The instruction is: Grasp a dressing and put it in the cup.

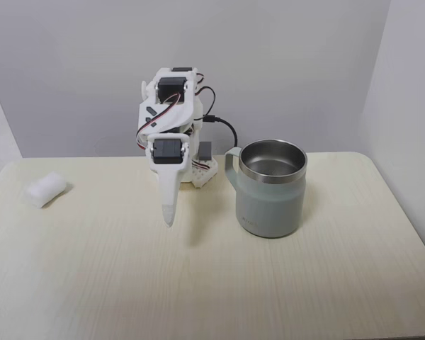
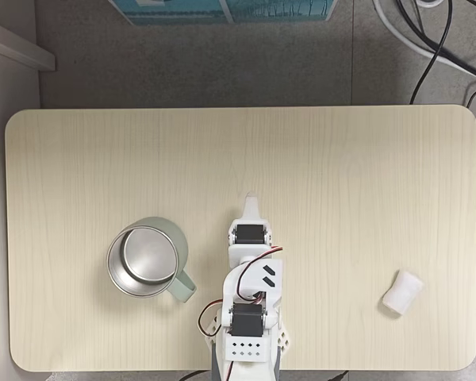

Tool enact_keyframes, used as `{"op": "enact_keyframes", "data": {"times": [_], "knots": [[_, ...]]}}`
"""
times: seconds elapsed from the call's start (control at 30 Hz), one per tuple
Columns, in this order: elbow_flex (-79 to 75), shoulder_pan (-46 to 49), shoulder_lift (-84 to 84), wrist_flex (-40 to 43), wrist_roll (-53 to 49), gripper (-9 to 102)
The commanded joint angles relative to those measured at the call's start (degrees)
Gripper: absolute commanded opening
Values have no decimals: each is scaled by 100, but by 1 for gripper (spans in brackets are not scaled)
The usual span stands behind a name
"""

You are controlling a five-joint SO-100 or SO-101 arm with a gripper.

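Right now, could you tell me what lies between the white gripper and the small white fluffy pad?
Only bare pale wood table lies between the white gripper and the small white fluffy pad, as the top-down fixed view shows.

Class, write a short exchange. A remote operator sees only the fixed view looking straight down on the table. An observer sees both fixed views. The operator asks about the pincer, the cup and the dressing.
Operator: From above, the pincer is just a short white tip. How is it posed?
Observer: Seen from the front, it points steeply down with its jaws together. Its tip is low over the table. I cannot tell whether it touches.
Operator: How tall is the cup?
Observer: It stands upright, far taller than the dressing, which lies as a low, plump pad.
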Motion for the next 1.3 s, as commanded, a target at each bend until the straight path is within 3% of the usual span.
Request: {"op": "enact_keyframes", "data": {"times": [0.0,0.8,1.27], "knots": [[158,325,-70,-70,413,0],[264,264,-70,-35,334,0],[3797,791,299,1485,-431,1]]}}
